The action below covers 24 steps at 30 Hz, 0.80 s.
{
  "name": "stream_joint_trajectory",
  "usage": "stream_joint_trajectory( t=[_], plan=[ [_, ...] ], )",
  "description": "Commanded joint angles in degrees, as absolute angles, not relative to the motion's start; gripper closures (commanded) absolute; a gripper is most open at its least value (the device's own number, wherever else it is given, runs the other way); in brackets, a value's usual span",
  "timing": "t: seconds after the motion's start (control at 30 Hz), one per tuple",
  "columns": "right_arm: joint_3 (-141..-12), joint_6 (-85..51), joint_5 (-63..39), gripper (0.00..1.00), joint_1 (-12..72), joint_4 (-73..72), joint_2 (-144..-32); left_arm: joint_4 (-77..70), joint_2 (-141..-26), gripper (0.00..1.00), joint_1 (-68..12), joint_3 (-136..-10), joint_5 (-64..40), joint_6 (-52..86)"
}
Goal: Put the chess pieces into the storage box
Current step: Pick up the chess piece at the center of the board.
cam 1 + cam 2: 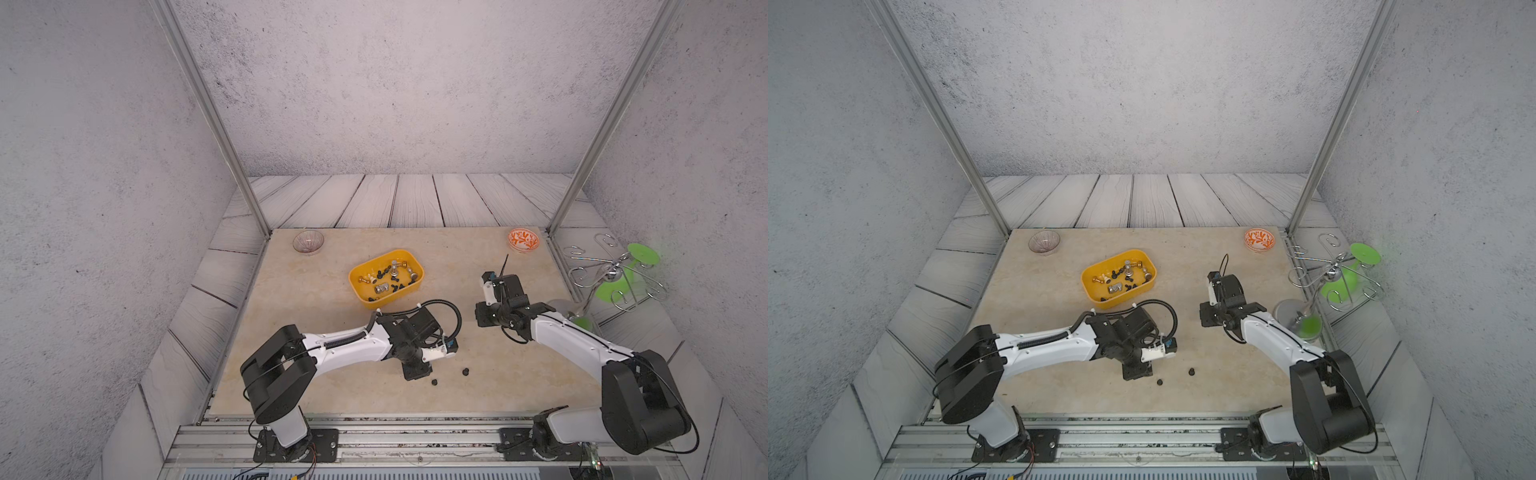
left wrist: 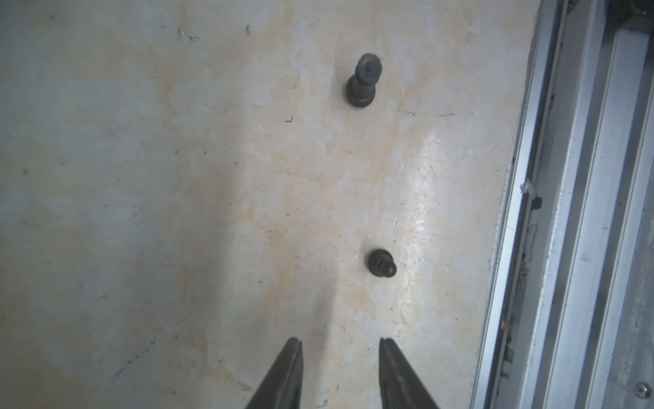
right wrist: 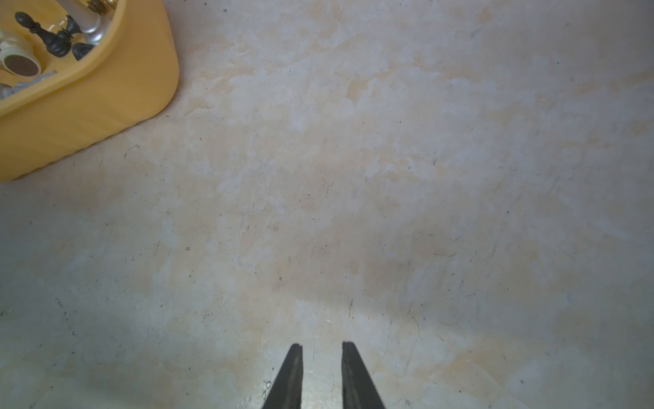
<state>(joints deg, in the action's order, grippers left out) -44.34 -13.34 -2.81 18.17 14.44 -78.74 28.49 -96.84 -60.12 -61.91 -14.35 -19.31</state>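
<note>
Plainly, the yellow storage box (image 1: 384, 302) is sitting toward the far middle of the beige marbled tabletop (image 1: 316, 332), and most of the chess pieces (image 1: 390, 276) are lying jumbled inside it: small black ones among gold and silver ones. Both top views are showing two black pieces outside it, close to the middle of the front edge: one (image 1: 434, 382) just beside the left gripper (image 1: 417, 372) and another (image 1: 466, 371) a little further to the right. Only the left wrist view is giving their shapes, a short pawn (image 2: 381, 263) near the fingertips and a taller crowned piece (image 2: 362, 81) beyond it, both seemingly standing, with an aluminium rail (image 2: 584, 212) running along the table's edge. That gripper (image 2: 341, 341) is hanging above the surface with its jaws moderately apart and nothing between them. The right gripper (image 3: 322, 345) is hovering over bare table right of the box, jaws only narrowly parted and empty; its wrist view alone is catching a corner of the box (image 3: 88, 117), where a cream piece (image 3: 19, 60) is showing its brown base beside a black piece (image 3: 42, 33). A clear ribbed bowl (image 1: 308, 242) is occupying the far left corner and an orange-patterned bowl (image 1: 523, 240) the far right corner.
</note>
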Motion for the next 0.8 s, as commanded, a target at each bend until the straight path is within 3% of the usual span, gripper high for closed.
stream_joint_trajectory(
  t=[0.0,0.37,0.77],
  plan=[
    [-43.86,-13.72,-2.86,0.78,17.63,14.06,-76.32,30.81,-99.71,0.61,-62.39,-65.2,-13.04,-21.29],
    [-43.18,-12.39,-3.96,0.78,16.1,14.59,-75.42,33.49,-106.85,0.65,-65.18,-70.83,-12.05,-20.33],
    [-42.19,-12.37,-4.8,0.78,14.6,14.41,-74.36,34.01,-108.53,0.75,-65.57,-71.02,-12.57,-19.8]
  ],
)
